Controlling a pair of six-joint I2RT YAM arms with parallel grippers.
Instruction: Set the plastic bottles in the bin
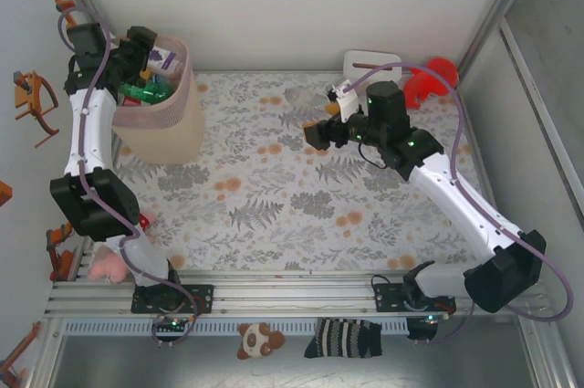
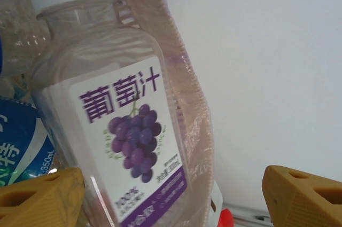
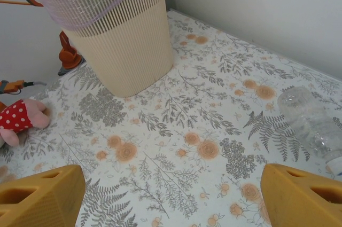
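The bin (image 1: 169, 128) stands at the table's back left, beige and ribbed, with a pink liner (image 2: 195, 115) over its rim. Several plastic bottles lie in it, green ones (image 1: 146, 91) among them. My left gripper (image 1: 139, 57) hangs over the bin's rim, open. A clear grape-label bottle (image 2: 115, 125) with a white cap leans on the liner, close to the left finger (image 2: 40, 195) and well apart from the right one. A blue-label bottle (image 2: 18, 144) lies beside it. My right gripper (image 1: 318, 132) is open above the cloth, with nothing in it. A clear bottle (image 3: 312, 120) lies on the table behind it.
A white tissue box (image 1: 365, 64) and a red toy (image 1: 431, 82) sit at the back right. A pink plush (image 3: 21, 117) lies at the left edge by the left arm. Enclosure walls close in on three sides. Between the bin and my right gripper lies bare flowered cloth (image 1: 274, 196).
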